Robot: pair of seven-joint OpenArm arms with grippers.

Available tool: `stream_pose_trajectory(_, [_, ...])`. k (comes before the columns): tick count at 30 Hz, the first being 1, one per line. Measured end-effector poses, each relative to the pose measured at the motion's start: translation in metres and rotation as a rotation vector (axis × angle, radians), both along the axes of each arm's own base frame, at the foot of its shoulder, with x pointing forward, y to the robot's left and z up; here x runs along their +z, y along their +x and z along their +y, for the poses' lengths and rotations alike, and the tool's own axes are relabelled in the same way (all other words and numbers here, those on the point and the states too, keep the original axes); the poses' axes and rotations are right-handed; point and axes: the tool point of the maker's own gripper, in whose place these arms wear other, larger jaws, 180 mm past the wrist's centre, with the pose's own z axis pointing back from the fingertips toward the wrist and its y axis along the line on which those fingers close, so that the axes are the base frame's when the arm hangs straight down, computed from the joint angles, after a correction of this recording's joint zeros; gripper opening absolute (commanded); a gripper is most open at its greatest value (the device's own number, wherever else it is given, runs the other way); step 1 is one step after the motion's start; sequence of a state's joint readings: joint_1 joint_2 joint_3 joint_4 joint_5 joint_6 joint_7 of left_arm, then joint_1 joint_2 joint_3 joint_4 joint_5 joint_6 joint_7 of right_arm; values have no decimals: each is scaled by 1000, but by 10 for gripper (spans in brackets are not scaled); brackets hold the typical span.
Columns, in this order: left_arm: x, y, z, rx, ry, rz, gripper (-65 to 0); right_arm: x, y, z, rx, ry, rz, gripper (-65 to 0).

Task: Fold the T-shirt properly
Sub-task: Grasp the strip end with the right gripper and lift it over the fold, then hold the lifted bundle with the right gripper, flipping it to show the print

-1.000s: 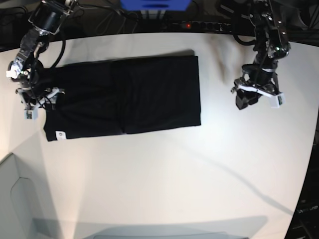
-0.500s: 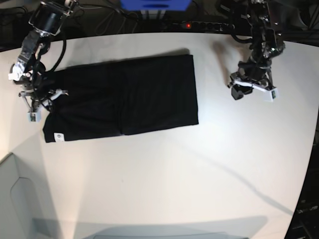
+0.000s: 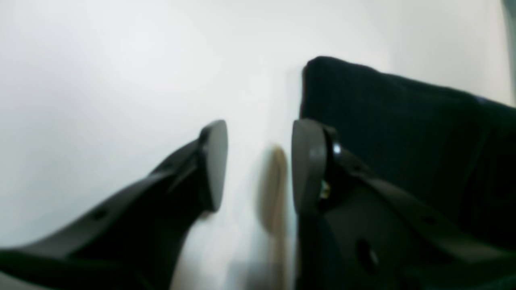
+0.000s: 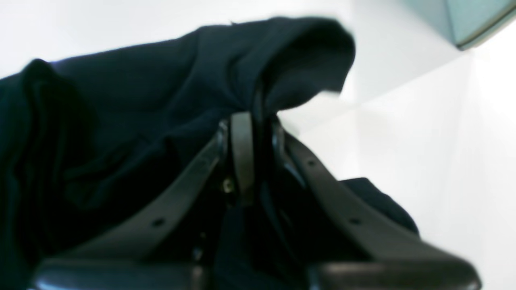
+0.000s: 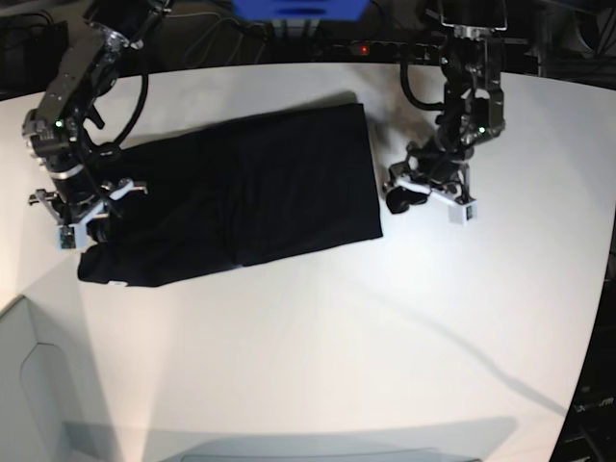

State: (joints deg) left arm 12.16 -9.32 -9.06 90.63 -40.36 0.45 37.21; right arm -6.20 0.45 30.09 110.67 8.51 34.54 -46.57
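The black T-shirt (image 5: 241, 192) lies folded into a long rectangle across the white table (image 5: 337, 337). My right gripper (image 5: 89, 214) is at the shirt's left end. In the right wrist view this gripper (image 4: 254, 121) is shut on a bunched fold of the T-shirt (image 4: 121, 100), which rises over the fingers. My left gripper (image 5: 423, 192) hovers just off the shirt's right edge. In the left wrist view the gripper (image 3: 260, 165) stands open with only bare table between its fingers, and a corner of the T-shirt (image 3: 383, 121) is beside the right finger.
A power strip (image 5: 385, 46) with a red light, cables and a blue object (image 5: 298, 10) lie along the table's far edge. A grey bin (image 5: 29, 385) sits at the lower left corner. The table's curved edge runs down the right side.
My right gripper closed on the shirt's left end and lifted it slightly, with the white tag still visible. The left arm swung left, close to the shirt's right edge.
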Motion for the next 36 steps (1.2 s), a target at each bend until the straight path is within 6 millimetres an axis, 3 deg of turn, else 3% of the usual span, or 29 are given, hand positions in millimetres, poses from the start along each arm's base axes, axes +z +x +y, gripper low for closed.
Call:
stream_pose_trajectory(5, [-5, 11, -13, -27, -14, -5, -395, 12, 1, 54, 184, -4, -40, -650])
stream_pose_trajectory(10, [-5, 14, -15, -31, -20, -7, -395, 4, -2, 123, 357, 51, -18, -650])
stream_pose_trajectory(18, [-5, 14, -16, -33, -21, -3, -395, 34, -23, 277, 767, 179, -96, -650])
stream_pose_trajectory(21, [-5, 14, -15, -31, -20, -3, -394, 36, -32, 314, 883, 212, -100, -650])
stream_pose_trajectory(23, [-4, 14, -15, -30, -22, -4, -394, 17, -36, 326, 927, 211, -38, -650])
stream_pose_trajectory(28, [-5, 13, -14, -32, -22, 0, -394, -30, -38, 325, 932, 199, 105, -650])
stream_pose_trajectory(33, [-1, 7, -6, -43, -8, 12, -394, -31, -36, 325, 934, 219, 83, -650])
stream_pose_trajectory(36, [4, -1, 19, 3, 42, 10, -394, -34, -38, 321, 934, 208, 94, -650])
